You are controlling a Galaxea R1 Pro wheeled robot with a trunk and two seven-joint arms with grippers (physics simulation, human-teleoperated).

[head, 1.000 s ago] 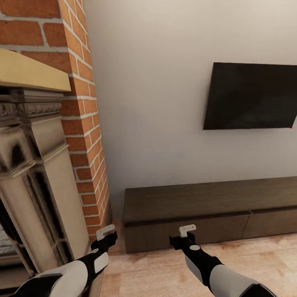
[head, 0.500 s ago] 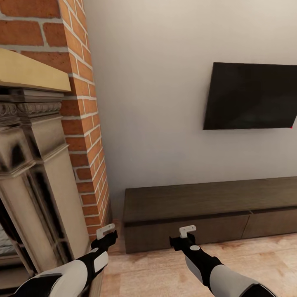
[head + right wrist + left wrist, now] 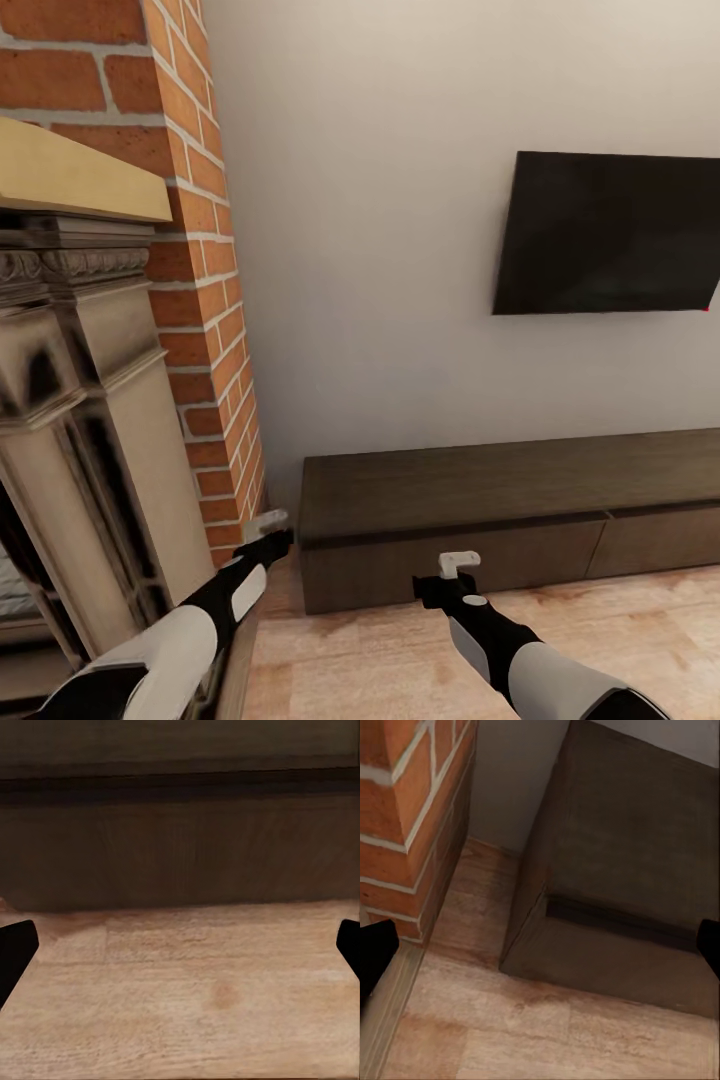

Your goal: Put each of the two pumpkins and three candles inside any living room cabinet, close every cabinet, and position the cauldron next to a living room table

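Observation:
The cabinet (image 3: 500, 520), a long low dark-brown unit, stands against the wall with its drawer fronts shut. Its left corner appears in the left wrist view (image 3: 615, 870) and a drawer front in the right wrist view (image 3: 180, 847). My left gripper (image 3: 268, 522) is raised near the cabinet's left end, beside the brick column, fingers apart and holding nothing. My right gripper (image 3: 458, 564) hangs open just in front of the left drawer front, above the wooden floor. Pumpkins, candles, cauldron and table are out of view.
A brick chimney column (image 3: 200, 300) and an ornate fireplace surround (image 3: 90, 400) stand close at the left. A dark television (image 3: 610, 235) hangs on the wall above the cabinet. Wooden floor (image 3: 400, 660) lies in front.
My left gripper has risen and moved forward toward the cabinet's left end. The right gripper has barely shifted. The camera has held still.

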